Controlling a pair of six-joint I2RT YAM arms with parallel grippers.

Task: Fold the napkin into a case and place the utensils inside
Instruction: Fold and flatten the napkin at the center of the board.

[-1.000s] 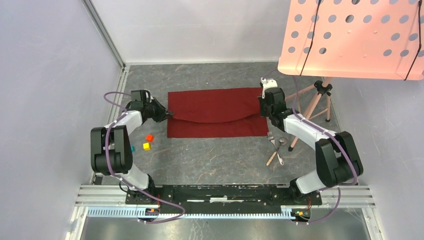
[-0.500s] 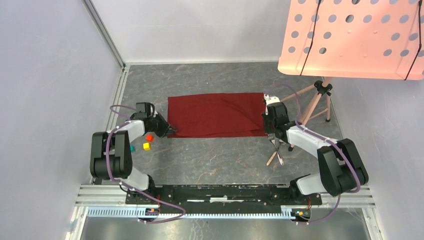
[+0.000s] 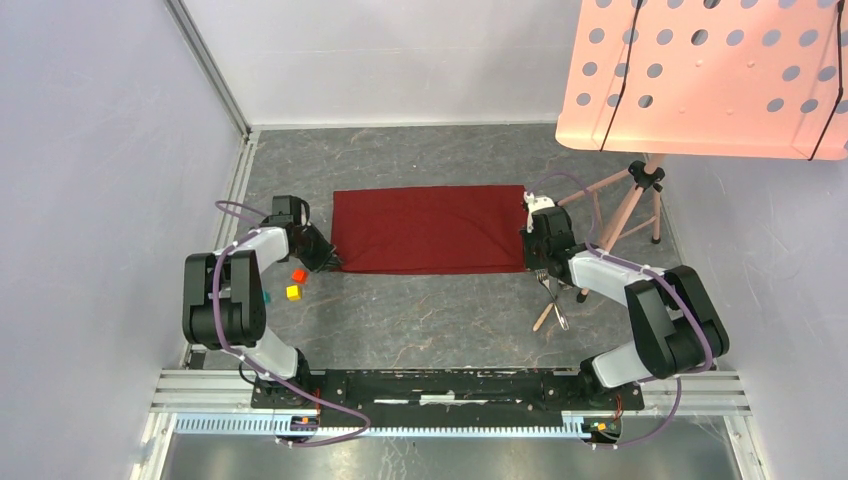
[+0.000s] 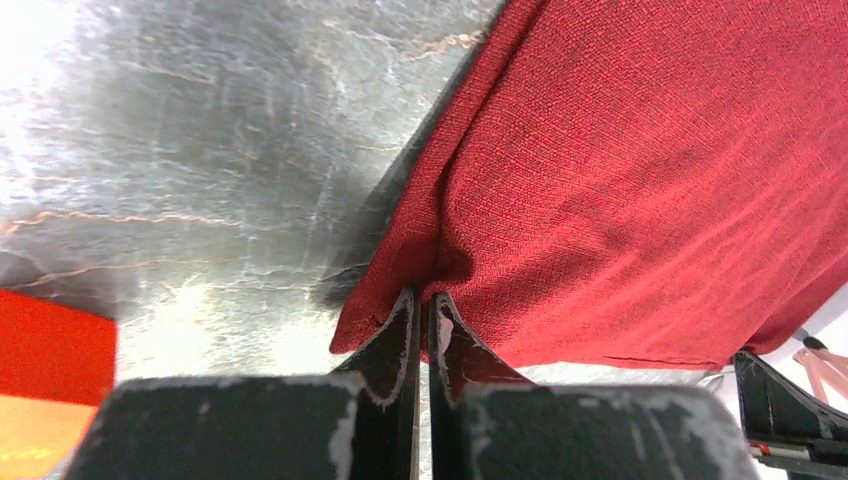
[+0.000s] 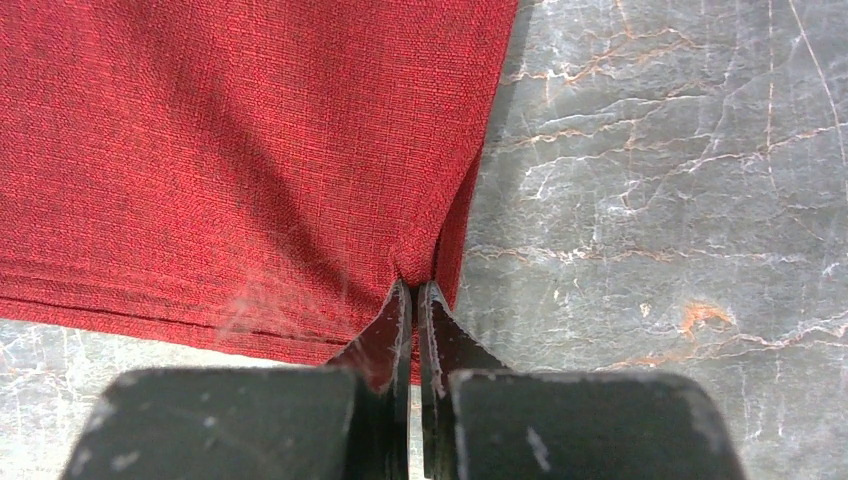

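Drawn nearer, the upper layer of the napkin (image 3: 430, 228) met its near edge; the left gripper (image 4: 421, 305) pinched its near-left corner, the right gripper (image 5: 412, 292) its near-right corner.

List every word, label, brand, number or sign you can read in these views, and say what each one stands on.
No readable text in any of the three views.
The napkin, the pink perforated panel, the red cube and the yellow cube are plain, with no print or label showing.
The small orange specks by the near rail are too small to tell whether they carry lettering.
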